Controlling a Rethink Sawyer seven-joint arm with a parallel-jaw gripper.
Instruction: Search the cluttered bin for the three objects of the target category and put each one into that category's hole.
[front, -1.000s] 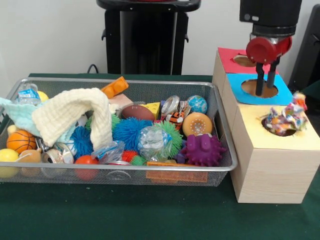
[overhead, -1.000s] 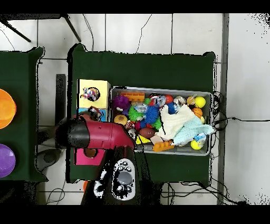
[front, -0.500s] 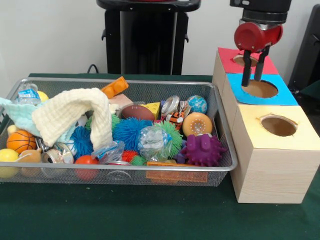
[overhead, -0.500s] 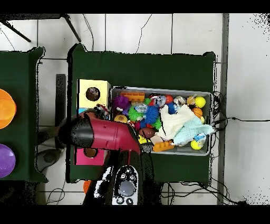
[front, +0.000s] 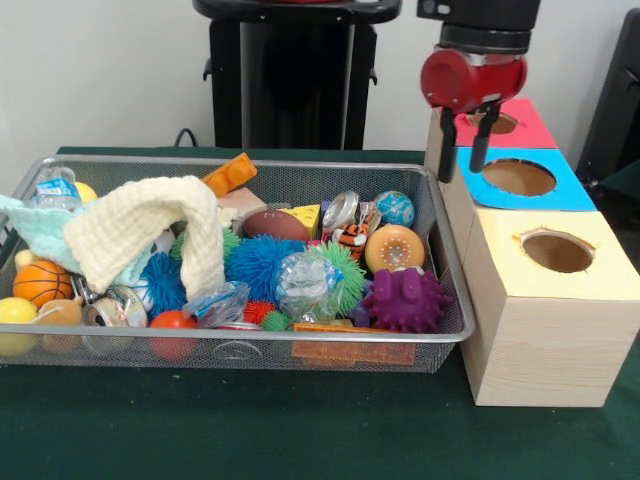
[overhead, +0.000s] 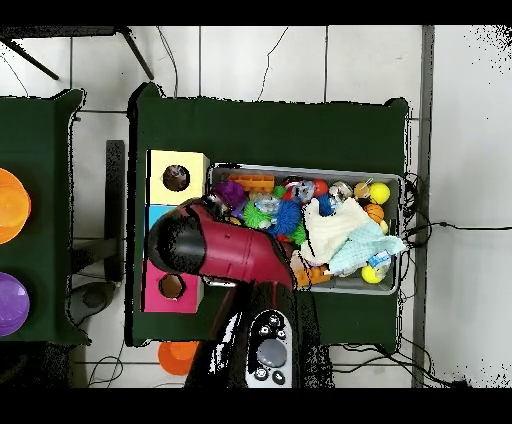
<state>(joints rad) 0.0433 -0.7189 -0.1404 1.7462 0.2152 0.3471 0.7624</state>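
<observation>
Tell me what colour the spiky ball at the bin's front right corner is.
Purple. The spiky ball shows best in the front view.

Red arm apparently over bin

The bin sits on the worktop, heaped with toys, a cloth draped over its left end. Three boxes stand in a row just right of it. The pincer hangs above the gap between bin and boxes.
</observation>
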